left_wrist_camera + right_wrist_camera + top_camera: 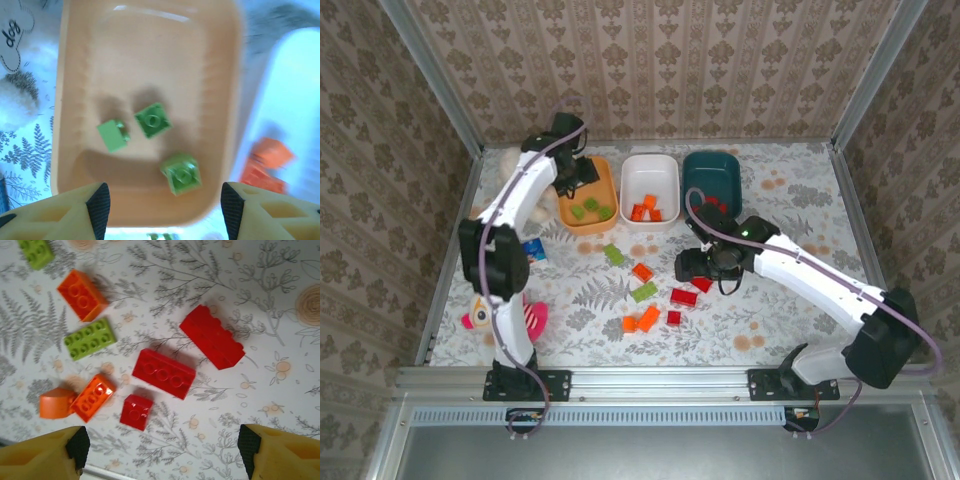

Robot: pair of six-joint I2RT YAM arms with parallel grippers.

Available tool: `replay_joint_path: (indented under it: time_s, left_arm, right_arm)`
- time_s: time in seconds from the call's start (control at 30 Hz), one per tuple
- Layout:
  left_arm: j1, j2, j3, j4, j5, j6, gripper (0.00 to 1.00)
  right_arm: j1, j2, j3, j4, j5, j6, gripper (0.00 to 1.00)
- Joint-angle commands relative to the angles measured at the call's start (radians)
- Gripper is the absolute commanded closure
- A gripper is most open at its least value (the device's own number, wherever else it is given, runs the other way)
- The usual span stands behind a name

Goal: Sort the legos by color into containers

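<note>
Eight loose bricks (655,295) lie scattered on the tabletop (790,200), and the right claw (164,447) hangs straight above them with its jaws spread wide and nothing between them. That makes the right arm by far the nearer one. The left claw (164,200), also spread and empty, is well apart from the scatter, over the orange bin (70,100), where three green bricks (150,120) lie. In the right wrist view the small red brick (136,411) sits closest to the claw, a little left of the midline between the fingers. The long red brick (163,373) is just beyond it, near but not clearly touching. The long brick's axis runs from upper left to lower right, fairly close to the line joining the two fingers, so a straight closing would likely catch it by its ends. A turn of the wrist looks needed to take it across its narrow sides. An orange brick (93,396) sits just beside the small red one, leaving little room for a finger on that side. The teal bin (712,160), with red already in it, stands beyond the claw toward the back wall, and the white bin (650,160) beside it holds orange bricks.
</note>
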Motion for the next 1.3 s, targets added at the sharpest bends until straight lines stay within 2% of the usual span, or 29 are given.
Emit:
replay_joint_path:
  time_s: [0.0,0.03,0.1,0.27,0.33,0.5,0.67,0.97,1.27]
  left_arm:
    - [-0.026,-0.193,-0.127,0.092,0.081,-0.012,0.29]
    - [-0.036,-0.253,-0.19,0.131,0.091,-0.023,0.24]
    - [-0.059,-0.356,-0.291,0.184,0.11,-0.032,0.2]
    - [-0.118,-0.566,-0.497,0.229,0.143,-0.081,0.23]
    - [-0.172,-0.635,-0.564,0.231,0.136,-0.104,0.24]
    - [-0.216,-0.739,-0.666,0.209,0.117,-0.164,0.26]
    - [-0.24,-0.783,-0.688,0.205,0.106,-0.185,0.27]
    - [-0.257,-0.781,-0.682,0.197,0.102,-0.187,0.28]
    - [-0.28,-0.774,-0.687,0.215,0.088,-0.192,0.29]
  right_arm:
    - [-0.029,0.083,0.013,-0.038,0.041,-0.099,0.19]
    - [-0.034,0.119,0.02,-0.047,0.052,-0.128,0.2]
    - [-0.043,0.178,0.029,-0.056,0.079,-0.181,0.21]
    - [-0.069,0.279,0.05,-0.037,0.081,-0.275,0.27]
    - [-0.073,0.314,0.065,-0.025,0.067,-0.298,0.28]
    - [-0.095,0.39,0.096,0.0,0.055,-0.315,0.31]
    - [-0.106,0.463,0.128,0.022,-0.002,-0.33,0.38]
    - [-0.109,0.524,0.12,0.048,-0.015,-0.313,0.46]
    - [-0.117,0.511,0.115,0.073,0.012,-0.315,0.68]
